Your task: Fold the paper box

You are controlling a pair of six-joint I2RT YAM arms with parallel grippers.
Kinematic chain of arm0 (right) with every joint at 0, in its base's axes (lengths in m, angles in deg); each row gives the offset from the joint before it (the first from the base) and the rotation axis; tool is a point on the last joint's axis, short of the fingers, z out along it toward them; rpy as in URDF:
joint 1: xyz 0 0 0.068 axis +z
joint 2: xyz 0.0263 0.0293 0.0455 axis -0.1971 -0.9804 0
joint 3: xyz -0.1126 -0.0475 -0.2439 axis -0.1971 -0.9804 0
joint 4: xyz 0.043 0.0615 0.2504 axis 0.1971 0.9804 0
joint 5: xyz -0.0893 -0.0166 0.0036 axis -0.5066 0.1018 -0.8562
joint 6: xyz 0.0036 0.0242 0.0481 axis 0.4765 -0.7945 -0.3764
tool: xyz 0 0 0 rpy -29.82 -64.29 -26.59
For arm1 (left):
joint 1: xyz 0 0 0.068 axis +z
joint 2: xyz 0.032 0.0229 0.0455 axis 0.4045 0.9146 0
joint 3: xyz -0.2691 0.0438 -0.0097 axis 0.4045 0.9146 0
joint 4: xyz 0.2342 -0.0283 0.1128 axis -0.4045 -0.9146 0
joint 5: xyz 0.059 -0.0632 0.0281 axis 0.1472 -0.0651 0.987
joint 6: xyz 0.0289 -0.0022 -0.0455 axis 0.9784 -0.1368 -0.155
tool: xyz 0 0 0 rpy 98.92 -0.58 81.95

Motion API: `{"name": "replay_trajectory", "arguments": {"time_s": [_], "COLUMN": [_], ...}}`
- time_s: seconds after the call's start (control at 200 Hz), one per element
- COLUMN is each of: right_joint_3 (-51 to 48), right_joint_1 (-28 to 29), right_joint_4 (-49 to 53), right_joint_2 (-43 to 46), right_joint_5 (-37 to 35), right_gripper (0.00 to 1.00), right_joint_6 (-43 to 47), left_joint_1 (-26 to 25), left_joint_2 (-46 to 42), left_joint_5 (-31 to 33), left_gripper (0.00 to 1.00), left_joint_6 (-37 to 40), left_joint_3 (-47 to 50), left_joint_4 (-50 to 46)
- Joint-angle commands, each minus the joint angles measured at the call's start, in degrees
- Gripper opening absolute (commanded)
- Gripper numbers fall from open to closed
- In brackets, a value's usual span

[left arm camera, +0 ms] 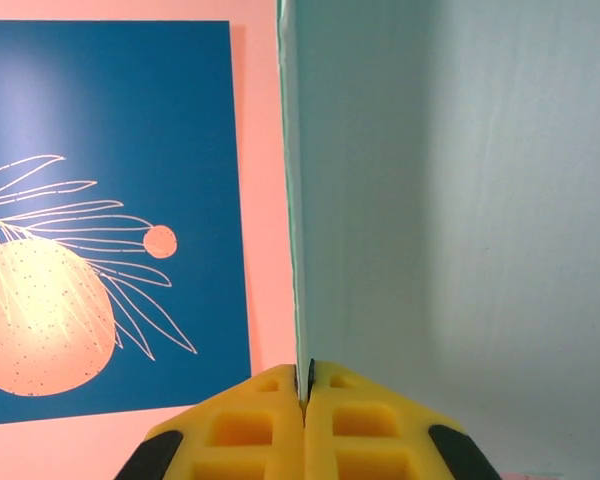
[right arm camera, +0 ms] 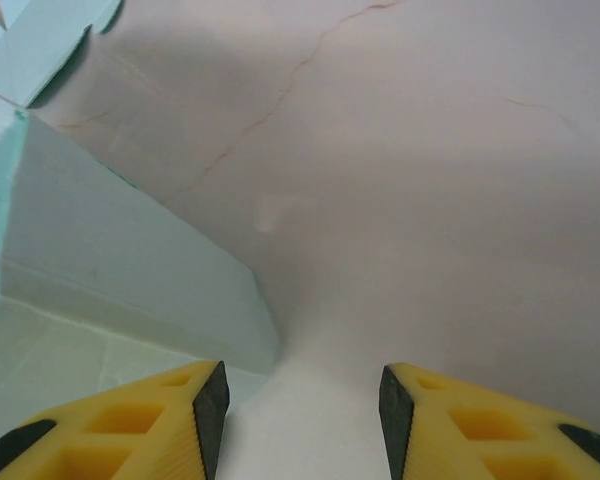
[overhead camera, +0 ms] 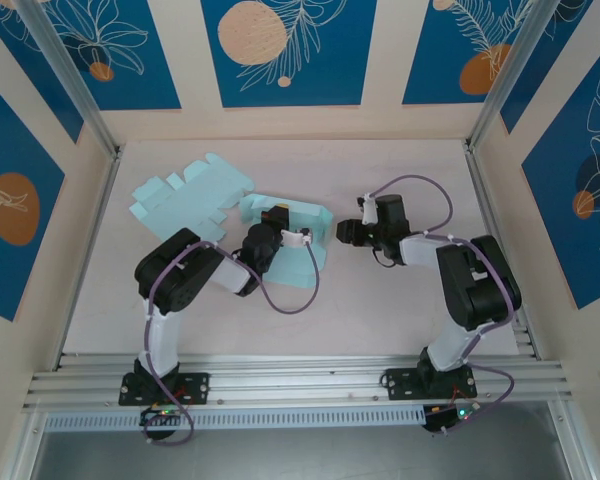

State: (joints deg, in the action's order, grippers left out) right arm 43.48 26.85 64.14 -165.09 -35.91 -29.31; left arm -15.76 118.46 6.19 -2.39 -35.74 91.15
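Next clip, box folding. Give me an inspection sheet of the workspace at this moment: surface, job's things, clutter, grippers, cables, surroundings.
Surface: pale table, faint hairline marks in the right wrist view.
Job's things: mint paper box, partly folded, with a panel raised.
Clutter: a second flat blank lying at the far left; otherwise nothing seen.
Grippers: left gripper shut on the thin edge of a box panel; right gripper open, holding nothing, beside the box.
Cables: purple cables loop along both arms.
Surroundings: blue wall panels with orange discs and leaf drawings; metal rail at the near edge.
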Motion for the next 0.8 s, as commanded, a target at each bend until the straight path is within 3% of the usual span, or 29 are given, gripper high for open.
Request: {"name": "replay_trajectory", "arguments": {"time_s": [0.0, 0.5, 0.795], "right_joint_3": [2.70, 1.46, 1.61], "right_joint_1": [0.80, 4.20, 5.21], "right_joint_4": [0.33, -4.59, -6.08], "right_joint_2": [-2.15, -3.88, -4.92], "right_joint_5": [2.26, 7.08, 8.07], "right_gripper": [0.45, 0.44, 0.50], "right_joint_6": [2.24, 5.63, 5.41], "left_joint_1": [0.07, 0.05, -0.01], "left_joint_2": [2.23, 2.70, 2.83], "left_joint_5": [-1.34, -1.18, -1.18], "left_gripper": [0.00, 0.00, 0.00], "left_joint_6": [1.11, 1.65, 2.21], "left_joint_3": [-0.30, -0.85, -1.02], "left_joint_4": [-2.70, -2.98, -3.25]}}
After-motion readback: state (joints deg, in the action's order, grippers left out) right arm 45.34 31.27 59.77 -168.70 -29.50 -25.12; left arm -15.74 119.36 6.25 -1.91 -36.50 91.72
